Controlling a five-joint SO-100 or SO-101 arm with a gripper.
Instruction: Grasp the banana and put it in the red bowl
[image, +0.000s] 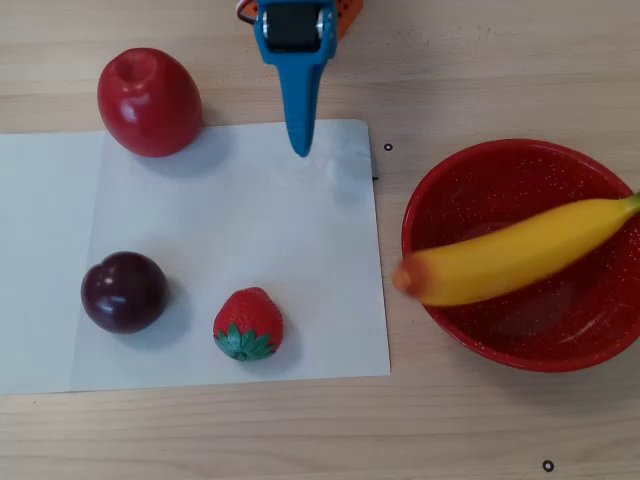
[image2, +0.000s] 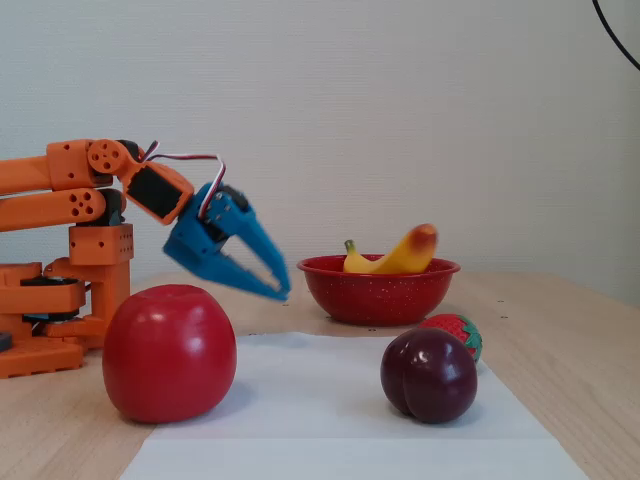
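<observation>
The yellow banana (image: 515, 253) lies across the red speckled bowl (image: 500, 175) at the right of the overhead view, its reddish-orange tip sticking out over the bowl's left rim. In the fixed view the banana (image2: 400, 256) rests in the red bowl (image2: 380, 295) with that tip raised. My blue gripper (image: 301, 148) hangs at the top centre, above the paper's far edge, well left of the bowl and holding nothing. In the fixed view the gripper (image2: 283, 290) points down and right, its jaws close together.
A white paper sheet (image: 250, 230) covers the left of the wooden table. On or near it are a red apple (image: 149, 102), a dark plum (image: 124, 291) and a strawberry (image: 248, 323). The orange arm base (image2: 60, 300) stands at the left in the fixed view.
</observation>
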